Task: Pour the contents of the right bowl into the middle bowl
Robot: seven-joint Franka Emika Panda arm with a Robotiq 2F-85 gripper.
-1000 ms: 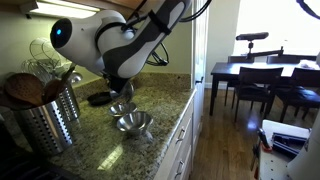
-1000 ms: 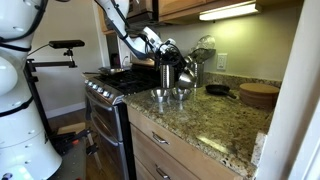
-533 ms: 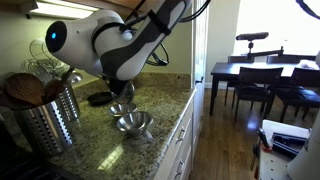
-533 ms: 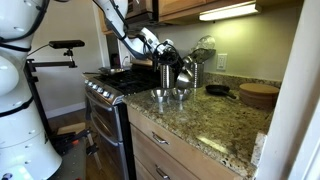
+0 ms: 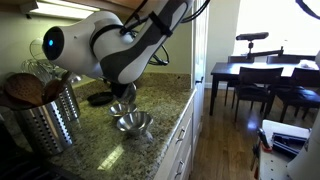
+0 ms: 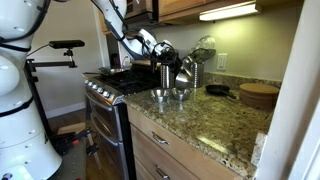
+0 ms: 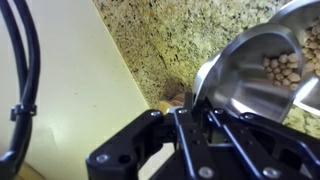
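Observation:
In the wrist view my gripper (image 7: 195, 105) is shut on the rim of a steel bowl (image 7: 255, 75). The bowl is tilted and holds small tan pellets (image 7: 284, 68). In an exterior view the gripper (image 6: 170, 57) holds this bowl (image 6: 186, 70) in the air, tipped on its side above two steel bowls (image 6: 160, 96) (image 6: 181, 94) that stand on the granite counter. In an exterior view a steel bowl (image 5: 133, 123) stands near the counter edge with another (image 5: 122, 107) just behind it. The arm hides the gripper there.
A perforated steel utensil holder (image 5: 45, 120) with wooden tools stands close by the bowls. A black pan (image 6: 217, 89) and a round wooden board (image 6: 259, 95) lie further along the counter. A stove (image 6: 110, 85) adjoins the counter, and a wall lies behind.
The arm's upper joint has drifted slightly to the left in an exterior view. The gripper stays shut on the tilted bowl, and the bowls on the counter have not moved.

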